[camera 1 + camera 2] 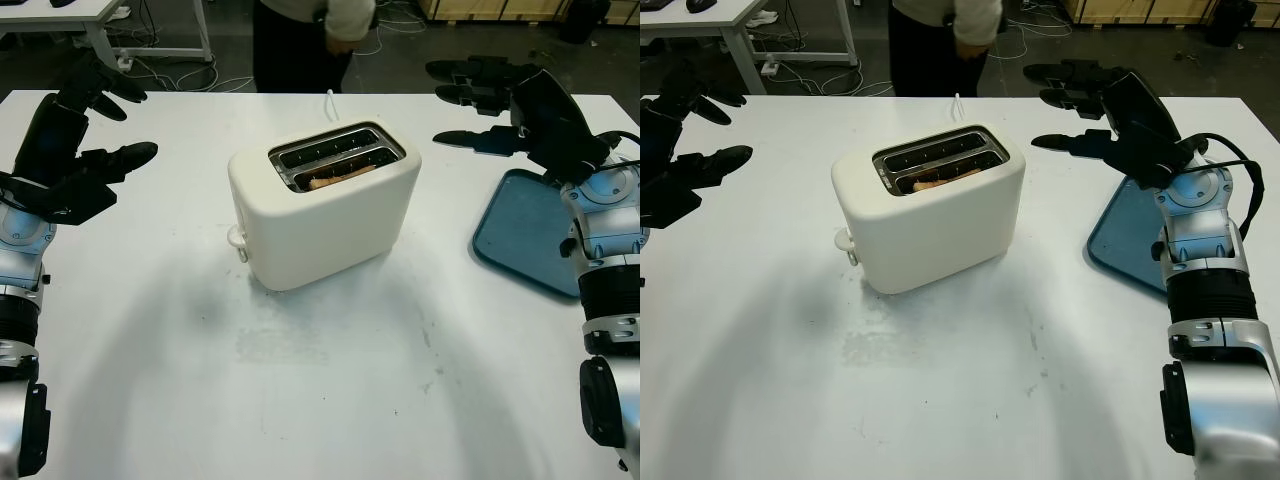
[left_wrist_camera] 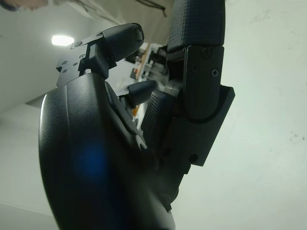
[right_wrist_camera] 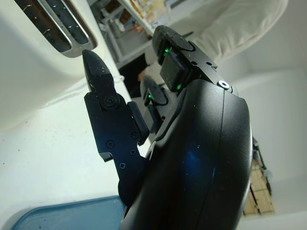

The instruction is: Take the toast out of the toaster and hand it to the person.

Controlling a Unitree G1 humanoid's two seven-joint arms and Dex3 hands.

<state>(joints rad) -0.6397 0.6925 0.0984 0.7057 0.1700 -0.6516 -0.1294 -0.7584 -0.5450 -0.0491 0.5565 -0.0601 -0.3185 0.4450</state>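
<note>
No brand, label or legible writing can be made out on any item.

A cream two-slot toaster (image 1: 322, 205) stands near the centre of the white table (image 1: 330, 400), turned at an angle, its lever knob (image 1: 237, 240) facing the robot's left. A slice of toast (image 1: 340, 176) sits low in the nearer slot, its browned top edge just below the metal rim; the farther slot looks dark. A white cord (image 1: 331, 103) runs from behind the toaster toward the far edge.

The left hand (image 1: 95, 125) is raised above the table's left side, well apart from the toaster, holding nothing, open, fingers pointing toward the table's middle. The right hand (image 1: 1080, 105) is raised to the right of the toaster, beyond its far corner, holding nothing, open, fingers pointing left toward the toaster and not touching it. A blue tray (image 1: 525, 232) lies flat on the table beneath the right forearm.

A person (image 1: 310, 40) stands at the far edge, directly behind the toaster, one hand (image 1: 340, 45) held at the waist.
</note>
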